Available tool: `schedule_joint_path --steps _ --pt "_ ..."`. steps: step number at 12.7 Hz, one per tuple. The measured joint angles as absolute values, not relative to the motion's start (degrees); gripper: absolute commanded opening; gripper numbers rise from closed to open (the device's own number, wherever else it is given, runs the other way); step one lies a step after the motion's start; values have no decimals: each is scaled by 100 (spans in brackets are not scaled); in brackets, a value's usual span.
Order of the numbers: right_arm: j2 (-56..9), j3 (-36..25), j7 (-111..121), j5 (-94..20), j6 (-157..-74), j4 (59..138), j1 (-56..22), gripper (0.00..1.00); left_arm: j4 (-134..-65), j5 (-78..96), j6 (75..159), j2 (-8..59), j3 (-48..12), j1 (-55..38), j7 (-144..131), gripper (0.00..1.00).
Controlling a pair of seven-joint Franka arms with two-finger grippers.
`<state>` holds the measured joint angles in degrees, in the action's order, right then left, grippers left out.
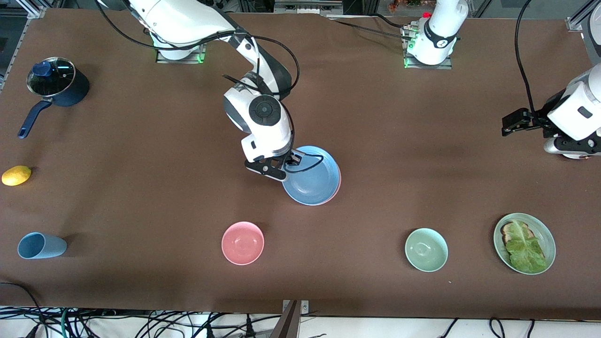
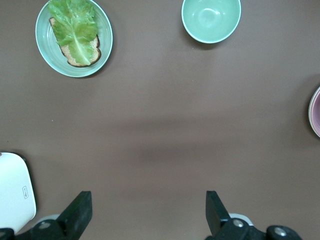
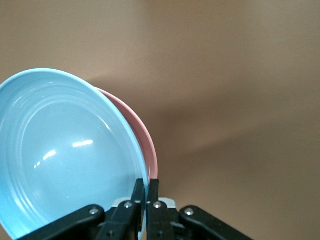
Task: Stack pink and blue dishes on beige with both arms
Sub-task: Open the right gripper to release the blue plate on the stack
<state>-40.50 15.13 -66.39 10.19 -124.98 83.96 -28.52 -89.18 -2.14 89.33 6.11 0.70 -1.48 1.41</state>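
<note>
The dusty blue plate [image 1: 310,180] [image 3: 65,155] is in mid-table, and my right gripper [image 1: 287,165] [image 3: 145,189] is shut on the part of its rim toward the robots' bases. Directly under it is the salmon pink plate [image 1: 338,187] [image 3: 142,132], of which only a thin crescent shows. I cannot tell whether the blue plate rests on it or hovers. A pink rim [image 2: 316,112] shows at the edge of the left wrist view. No beige plate shows in any view. My left gripper [image 1: 511,123] [image 2: 148,210] waits open over bare table at the left arm's end.
Along the table's near edge stand a blue cup [image 1: 41,245], a pink bowl [image 1: 242,242], a green bowl [image 1: 426,249] [image 2: 211,19] and a green plate with bread and lettuce [image 1: 544,234] [image 2: 47,50]. A lemon [image 1: 16,175] and a lidded dark pot [image 1: 56,84] sit at the right arm's end.
</note>
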Motion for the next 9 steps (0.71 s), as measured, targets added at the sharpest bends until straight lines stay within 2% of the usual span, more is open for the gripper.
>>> schedule_joint_path --steps 9 --pt "-4249 1518 -6639 1117 -12799 8377 -2877 0 -8918 -214 8933 611 70 -148 141 100"
